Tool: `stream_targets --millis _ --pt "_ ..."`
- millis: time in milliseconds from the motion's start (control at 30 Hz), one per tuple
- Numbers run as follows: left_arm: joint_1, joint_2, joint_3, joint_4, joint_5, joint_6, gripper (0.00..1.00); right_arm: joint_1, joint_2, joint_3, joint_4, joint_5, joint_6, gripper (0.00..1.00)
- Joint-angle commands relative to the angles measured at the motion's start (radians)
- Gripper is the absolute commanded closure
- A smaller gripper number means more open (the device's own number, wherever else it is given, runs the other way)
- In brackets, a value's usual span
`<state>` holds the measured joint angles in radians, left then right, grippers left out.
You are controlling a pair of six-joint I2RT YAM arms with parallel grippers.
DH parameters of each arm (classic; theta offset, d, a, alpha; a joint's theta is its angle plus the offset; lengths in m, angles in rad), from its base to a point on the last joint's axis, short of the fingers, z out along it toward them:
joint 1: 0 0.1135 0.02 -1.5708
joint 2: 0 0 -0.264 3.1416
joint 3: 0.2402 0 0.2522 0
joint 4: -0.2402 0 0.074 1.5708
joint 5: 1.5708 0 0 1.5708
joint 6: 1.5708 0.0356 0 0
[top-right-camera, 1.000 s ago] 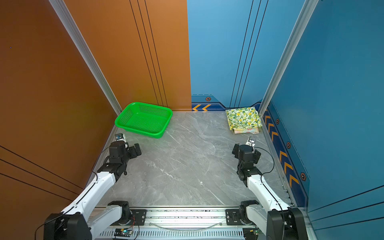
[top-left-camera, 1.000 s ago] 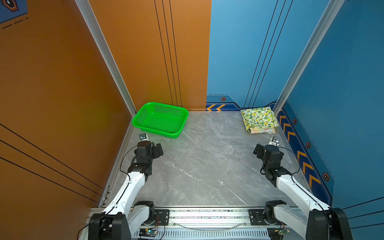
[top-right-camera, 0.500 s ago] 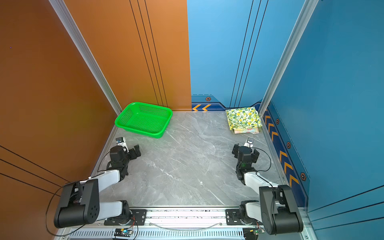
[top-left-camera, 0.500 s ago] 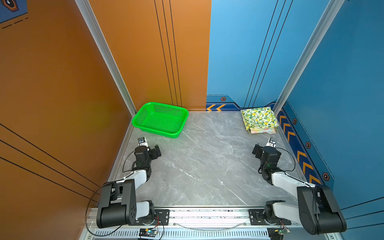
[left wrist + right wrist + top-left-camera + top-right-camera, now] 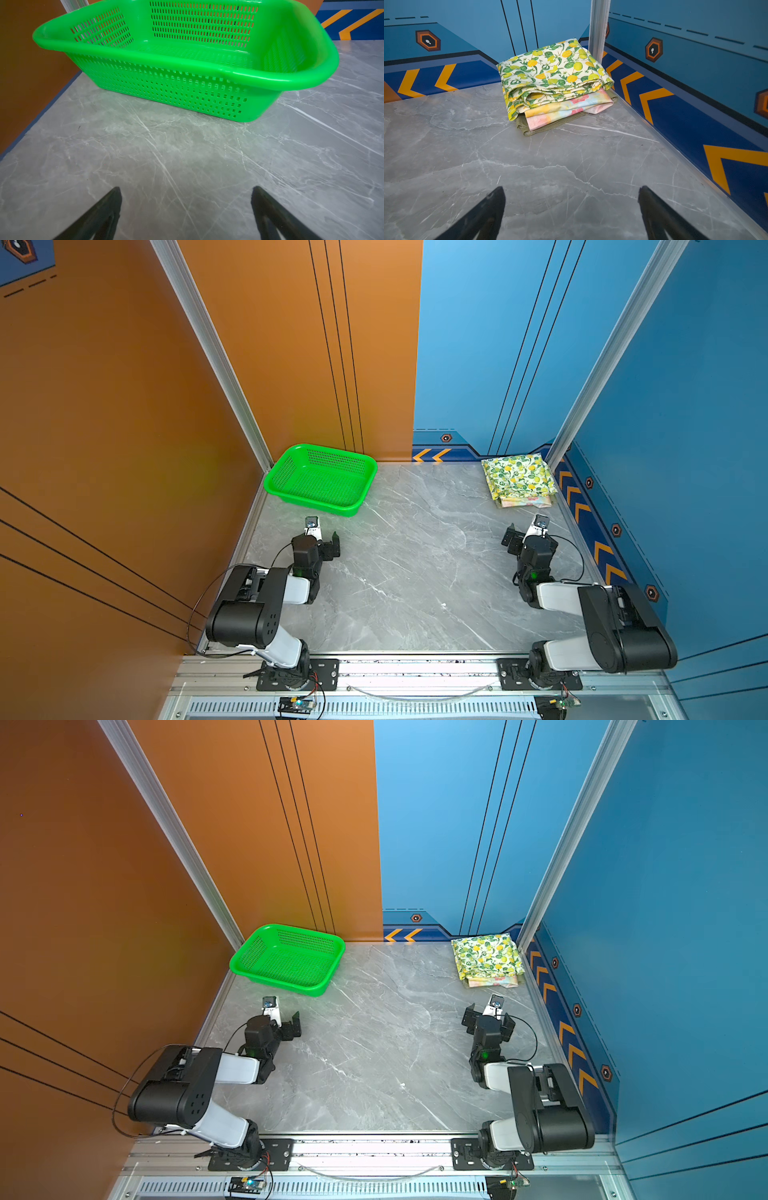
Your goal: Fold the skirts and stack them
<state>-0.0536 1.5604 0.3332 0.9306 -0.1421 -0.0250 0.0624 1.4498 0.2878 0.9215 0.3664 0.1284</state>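
**A:** Where are the skirts lying right now?

**B:** All three are lying folded in one stack in the far right corner of the tabletop (image 5: 415,572), close against the blue walls. The lemon skirt (image 5: 550,70) is sitting on top. The pastel skirt (image 5: 566,108) is showing beneath it. The olive-green skirt (image 5: 537,129) is peeking out at the bottom, touching the tabletop.

**A:** Is the right tool gripping any of them?

**B:** No. The right tool (image 5: 571,187) is pointing toward the stack with its jaws spread wide, and only grey marble is showing between them. It is sitting near the stack but apart from it, low over the tabletop. It is not touching the surface.

**A:** And the left one?

**B:** The left tool (image 5: 187,188) is gaping just as wide and carrying nothing. It is facing the green basket (image 5: 166,62), near it but not touching.

**A:** How is that basket standing?

**B:** It is standing upright in the far left corner, well apart from the stack, with its perforated floor showing all the way across.

**A:** And the arms themselves?

**B:** Both are crouching low, folded back toward the front rail, one on each side of the tabletop.
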Motion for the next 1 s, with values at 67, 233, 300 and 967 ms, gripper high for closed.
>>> stream_targets --millis 67,233,300,967 --pt "0.018 0.003 0.052 -0.017 -0.035 0.029 0.02 0.004 0.074 0.089 -0.064 -0.029 -0.026 0.0" --pt "0.018 0.004 0.052 -0.016 -0.036 0.03 0.02 -0.011 0.092 0.063 0.023 -0.068 -0.032 0.0" --pt "0.015 -0.002 0.044 -0.014 -0.037 0.033 0.02 -0.001 0.091 0.068 0.011 -0.048 -0.039 0.0" --pt "0.015 0.001 0.046 -0.012 -0.036 0.033 0.02 -0.016 0.096 0.079 -0.001 -0.109 -0.042 0.0"
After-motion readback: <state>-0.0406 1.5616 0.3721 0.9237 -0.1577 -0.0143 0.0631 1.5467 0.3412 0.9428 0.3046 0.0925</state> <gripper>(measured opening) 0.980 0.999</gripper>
